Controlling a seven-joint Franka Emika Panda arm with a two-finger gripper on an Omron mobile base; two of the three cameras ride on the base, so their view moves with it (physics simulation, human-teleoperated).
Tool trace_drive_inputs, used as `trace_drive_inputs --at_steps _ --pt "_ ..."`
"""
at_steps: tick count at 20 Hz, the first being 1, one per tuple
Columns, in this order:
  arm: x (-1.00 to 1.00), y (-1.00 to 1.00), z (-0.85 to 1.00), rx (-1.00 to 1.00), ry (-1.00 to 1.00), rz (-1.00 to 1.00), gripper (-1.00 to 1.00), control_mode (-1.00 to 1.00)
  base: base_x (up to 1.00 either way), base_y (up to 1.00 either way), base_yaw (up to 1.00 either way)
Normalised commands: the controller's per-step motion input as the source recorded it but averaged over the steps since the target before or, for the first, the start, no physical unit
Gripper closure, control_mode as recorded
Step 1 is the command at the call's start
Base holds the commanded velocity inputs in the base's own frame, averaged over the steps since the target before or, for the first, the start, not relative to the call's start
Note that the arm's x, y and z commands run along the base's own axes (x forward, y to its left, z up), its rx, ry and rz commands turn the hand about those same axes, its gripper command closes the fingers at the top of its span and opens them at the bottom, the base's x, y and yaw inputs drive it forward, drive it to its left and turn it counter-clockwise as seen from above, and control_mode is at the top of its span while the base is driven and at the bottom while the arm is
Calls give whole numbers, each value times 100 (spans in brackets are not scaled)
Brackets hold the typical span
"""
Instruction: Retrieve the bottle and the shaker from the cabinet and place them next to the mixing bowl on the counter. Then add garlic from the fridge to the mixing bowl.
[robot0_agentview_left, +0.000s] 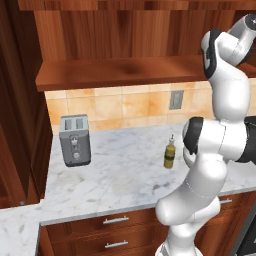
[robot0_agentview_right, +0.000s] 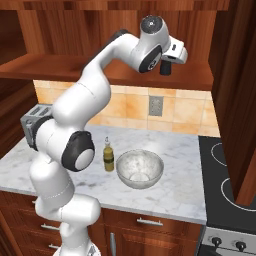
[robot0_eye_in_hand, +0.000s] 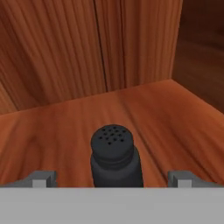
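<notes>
Shaker (robot0_eye_in_hand: 115, 156) stands upright on the cabinet (robot0_eye_in_hand: 131, 105) shelf, perforated top up, between the spread fingers of the released pincer (robot0_eye_in_hand: 113, 179); contact apparently none. Bottle (robot0_agentview_right: 108, 155) stands upright on the counter (robot0_agentview_right: 185, 190), just beside the mixing bowl (robot0_agentview_right: 140, 168), which looks empty.

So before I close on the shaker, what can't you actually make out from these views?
- Shaker, hand view: its base is cut off by the bottom edge, so contact with the cabinet shelf is unseen.
- End effector, hand view: the tips sit wide on either side of the shaker; whether they reach its body is unclear.
- Mixing bowl, left base view: hidden behind the arm.
- Toaster, right base view: mostly hidden by the arm.
- Bottle: label too small to read.
</notes>
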Motion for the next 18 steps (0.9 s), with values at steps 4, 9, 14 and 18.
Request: trace_drive_inputs --at_steps 4,9,14,18 --pt "26 -3 -3 0 0 2 -100 -100 0 0 0" --pt "0 -2 0 0 0 0 -100 -100 0 0 0" --pt "0 -1 -4 0 3 0 -100 -100 0 0 0" --pt "10 -2 -11 0 2 0 -100 -100 0 0 0"
